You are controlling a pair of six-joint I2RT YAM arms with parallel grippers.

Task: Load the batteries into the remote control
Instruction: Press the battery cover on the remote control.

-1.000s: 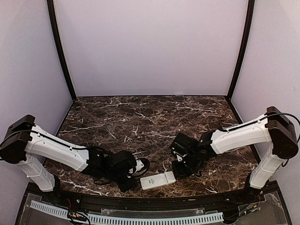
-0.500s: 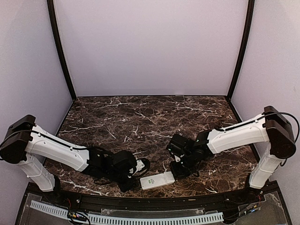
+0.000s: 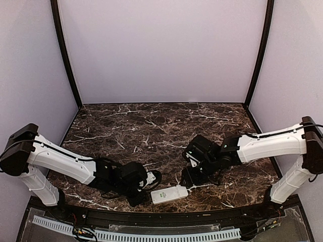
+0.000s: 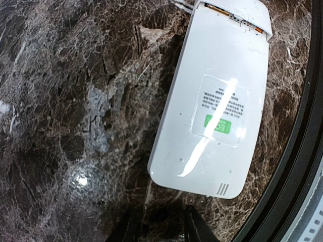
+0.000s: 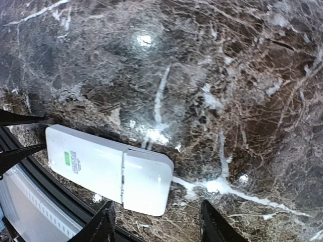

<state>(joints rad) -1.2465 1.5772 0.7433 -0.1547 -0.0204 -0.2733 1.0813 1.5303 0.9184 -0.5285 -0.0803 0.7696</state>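
The marble table (image 3: 151,126) is hard and glossy, so a smooth thing will probably skate on it. The remote control (image 3: 170,194) lies flat on it, back up and close beside the near rim, and the rest is placed from it. The left gripper (image 4: 159,229) sits just off the end nearer the green mark (image 4: 218,124), its fingers a little apart with only marble between them. The right gripper (image 5: 159,224) hangs just beside the opposite end, fingers spread wide and holding nothing. The remote looks light, rigid and slick-shelled, likely to slide or spin if nudged at one end, so I would pinch it across its long edges near the middle. The battery cover (image 5: 146,184), set off by a seam at the right gripper's end, looks thin and is probably the fragile part. Batteries show in the gap at the cover.
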